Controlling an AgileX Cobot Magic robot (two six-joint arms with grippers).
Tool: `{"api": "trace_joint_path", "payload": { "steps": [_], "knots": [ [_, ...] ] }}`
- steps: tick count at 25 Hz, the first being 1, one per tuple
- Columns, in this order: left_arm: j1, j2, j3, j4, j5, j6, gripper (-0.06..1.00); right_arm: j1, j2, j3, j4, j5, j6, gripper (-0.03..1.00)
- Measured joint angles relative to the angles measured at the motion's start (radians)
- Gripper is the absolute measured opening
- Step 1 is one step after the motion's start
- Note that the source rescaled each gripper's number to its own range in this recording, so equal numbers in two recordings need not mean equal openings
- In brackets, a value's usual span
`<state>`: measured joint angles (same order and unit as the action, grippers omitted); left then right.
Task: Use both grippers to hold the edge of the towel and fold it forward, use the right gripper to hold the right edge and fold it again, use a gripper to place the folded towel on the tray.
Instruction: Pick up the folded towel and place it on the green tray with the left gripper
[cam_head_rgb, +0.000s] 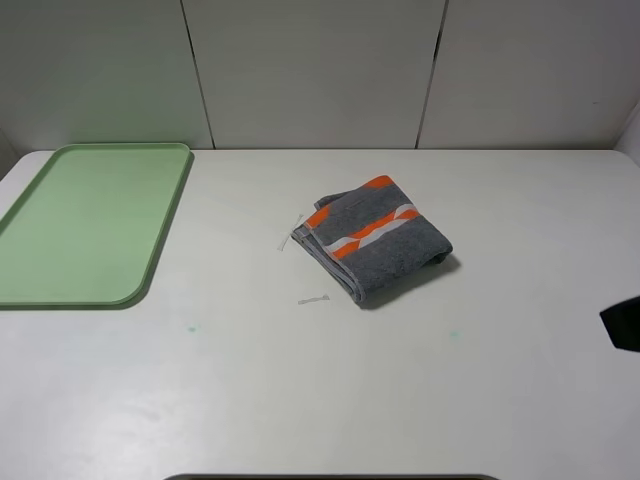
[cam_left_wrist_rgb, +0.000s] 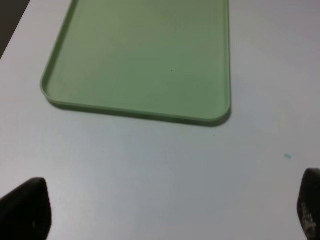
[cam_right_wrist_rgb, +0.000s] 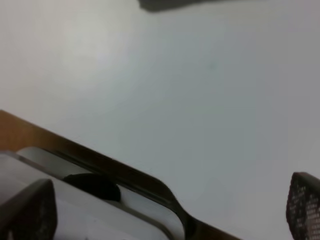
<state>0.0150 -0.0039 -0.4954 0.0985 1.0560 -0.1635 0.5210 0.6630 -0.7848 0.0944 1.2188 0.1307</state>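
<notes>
In the exterior high view, the towel (cam_head_rgb: 375, 238) lies as a folded packet on the worktop (cam_head_rgb: 300, 400), a little right of centre and well apart from the tray (cam_head_rgb: 90, 220), which sits at the far left corner. The packet is nearly square, so I read no clear long axis. It sits cornerwise to the worktop edges, one corner toward the near edge, with its orange and white stripes running from near-left to far-right. I judge it light, soft and limp: it will sag and may unfold if lifted by one layer. The best hold is the near-left side, where the stacked layers show, with all layers pinched together. A black part of my right arm (cam_head_rgb: 622, 325) shows at the right edge. In the left wrist view, my left gripper (cam_left_wrist_rgb: 167, 207) hangs with fingers spread wide and empty over bare worktop, near the tray's (cam_left_wrist_rgb: 145, 55) rounded corner. In the right wrist view, my right gripper (cam_right_wrist_rgb: 165, 207) is likewise spread wide, holding nothing, above the worktop's edge; the towel is not clearly seen here.
</notes>
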Motion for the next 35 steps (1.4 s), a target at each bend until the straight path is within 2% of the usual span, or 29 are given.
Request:
{"api": "trace_joint_path", "payload": {
  "steps": [9,12,14,15,18,23,26,35],
  "knots": [
    [0.000,0.000,0.000,0.000,0.000,0.000,1.00,-0.309,-0.296,0.121,0.086,0.002,-0.059,1.00],
    [0.000,0.000,0.000,0.000,0.000,0.000,1.00,-0.420,-0.398,0.121,0.085,0.001,-0.090,1.00],
    [0.000,0.000,0.000,0.000,0.000,0.000,1.00,-0.478,-0.458,0.121,0.079,0.001,-0.117,1.00],
    [0.000,0.000,0.000,0.000,0.000,0.000,1.00,-0.478,-0.458,0.121,0.079,0.001,-0.117,1.00],
    [0.000,0.000,0.000,0.000,0.000,0.000,1.00,-0.574,-0.577,0.125,0.065,-0.006,-0.180,1.00],
    [0.000,0.000,0.000,0.000,0.000,0.000,1.00,-0.600,-0.667,0.184,0.050,-0.106,-0.206,1.00],
    [0.000,0.000,0.000,0.000,0.000,0.000,1.00,-0.602,-0.670,0.245,0.031,-0.112,-0.209,1.00],
    [0.000,0.000,0.000,0.000,0.000,0.000,1.00,-0.602,-0.670,0.290,-0.009,-0.188,-0.190,1.00]
  ]
}}
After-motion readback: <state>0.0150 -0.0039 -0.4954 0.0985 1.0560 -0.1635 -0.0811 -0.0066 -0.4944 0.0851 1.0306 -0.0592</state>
